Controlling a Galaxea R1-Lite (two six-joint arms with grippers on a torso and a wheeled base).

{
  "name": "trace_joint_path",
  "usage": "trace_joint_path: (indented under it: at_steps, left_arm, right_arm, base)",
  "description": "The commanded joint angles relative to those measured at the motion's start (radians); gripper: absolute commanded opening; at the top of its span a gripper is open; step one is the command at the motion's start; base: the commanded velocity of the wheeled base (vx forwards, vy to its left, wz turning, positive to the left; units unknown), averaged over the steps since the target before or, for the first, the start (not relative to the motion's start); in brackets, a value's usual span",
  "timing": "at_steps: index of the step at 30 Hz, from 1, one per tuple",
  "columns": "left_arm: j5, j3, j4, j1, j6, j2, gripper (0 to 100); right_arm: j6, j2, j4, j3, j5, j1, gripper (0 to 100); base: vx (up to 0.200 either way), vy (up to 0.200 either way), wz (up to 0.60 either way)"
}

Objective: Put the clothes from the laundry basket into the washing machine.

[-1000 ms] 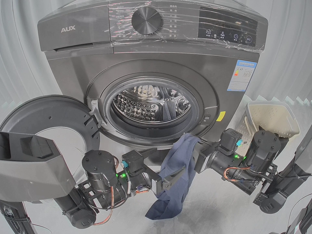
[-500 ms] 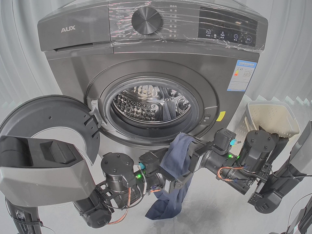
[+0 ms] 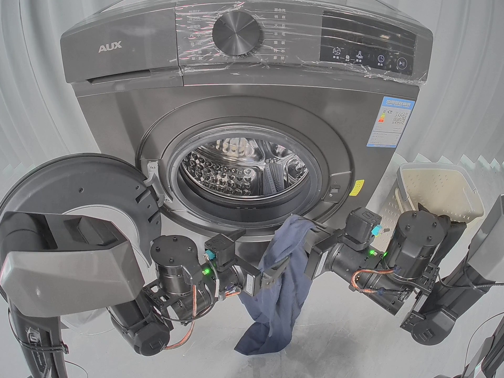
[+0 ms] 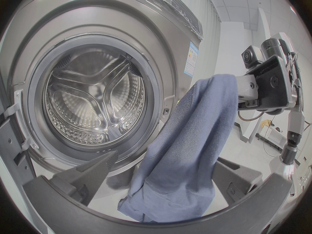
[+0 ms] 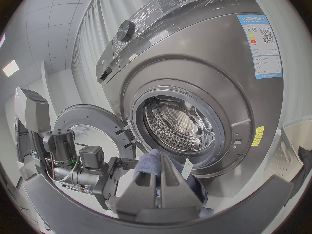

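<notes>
A blue garment [image 3: 283, 284] hangs in front of the washing machine [image 3: 236, 101], just below its open drum [image 3: 244, 171]. My right gripper [image 3: 311, 233] is shut on the garment's top edge, and in the right wrist view the cloth [image 5: 148, 163] bunches against the shut fingers [image 5: 169, 176]. My left gripper [image 3: 265, 249] is open beside the hanging cloth. In the left wrist view the garment [image 4: 191, 140] hangs between its spread fingers [image 4: 94, 169]. The white laundry basket [image 3: 441, 170] stands on the floor to the machine's right.
The machine's round door [image 3: 79, 185] is swung wide open to the left, close behind my left arm. A dark piece of cloth [image 5: 304, 166] lies over the basket's edge. Bare grey floor [image 3: 346, 337] stretches below the garment.
My left arm first pushed right toward the garment, then drew back left and sank a little. My right gripper shifted slightly left with the garment still in it.
</notes>
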Motion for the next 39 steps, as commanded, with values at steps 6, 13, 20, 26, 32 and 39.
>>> trace_joint_path:
  at_steps: [6,13,20,26,32,39]
  left_arm:
    - [-0.011,0.008,-0.003,0.031,0.000,-0.034,100]
    - [-0.036,0.041,-0.004,0.047,0.002,-0.060,100]
    - [-0.045,0.082,-0.004,0.074,0.003,-0.086,100]
    - [-0.045,0.062,-0.004,0.070,0.002,-0.074,100]
    - [-0.045,0.005,-0.003,0.063,0.002,-0.040,100]
    - [-0.047,-0.034,-0.003,0.064,0.019,-0.007,100]
  right_arm:
    - [0.000,0.000,0.000,0.001,0.000,-0.001,0]
    - [0.000,0.002,0.002,-0.003,-0.001,-0.006,0]
    - [0.000,0.003,0.000,-0.005,-0.001,-0.013,0]
    - [0.002,0.005,0.002,-0.008,-0.001,-0.004,0]
    - [0.003,0.013,0.002,-0.017,-0.006,-0.001,0]
    - [0.005,0.014,0.002,-0.023,-0.021,0.000,0]
  base:
    - [0.000,0.000,0.00]
    - [0.000,0.000,0.00]
    - [0.000,0.000,0.00]
    - [0.000,0.000,0.00]
    - [0.000,0.000,0.00]
    - [0.000,0.000,0.00]
